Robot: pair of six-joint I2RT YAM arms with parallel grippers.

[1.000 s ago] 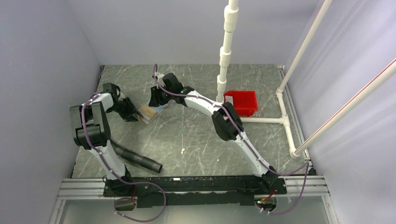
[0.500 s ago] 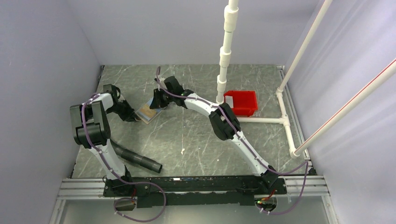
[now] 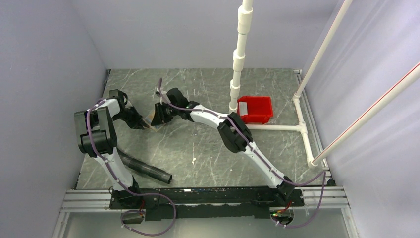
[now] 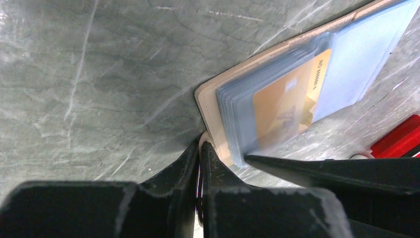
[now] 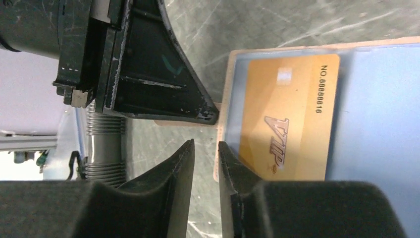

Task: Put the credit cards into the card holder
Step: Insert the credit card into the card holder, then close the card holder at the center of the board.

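Insertion: left fingers (image 4: 195, 151) pinch card holder (image 4: 210, 99) at its 7 o'clock corner; right fingers (image 5: 190, 151) hold unclear; next likely pushes gold card (image 4: 282, 104) deeper

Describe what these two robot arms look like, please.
Both the left arm and right arm have slim white links joined by bulky black joints, with a purple cable running along each. The left pincer and right pincer are black, with two tapering, wedge-shaped fingers, lightly scuffed.
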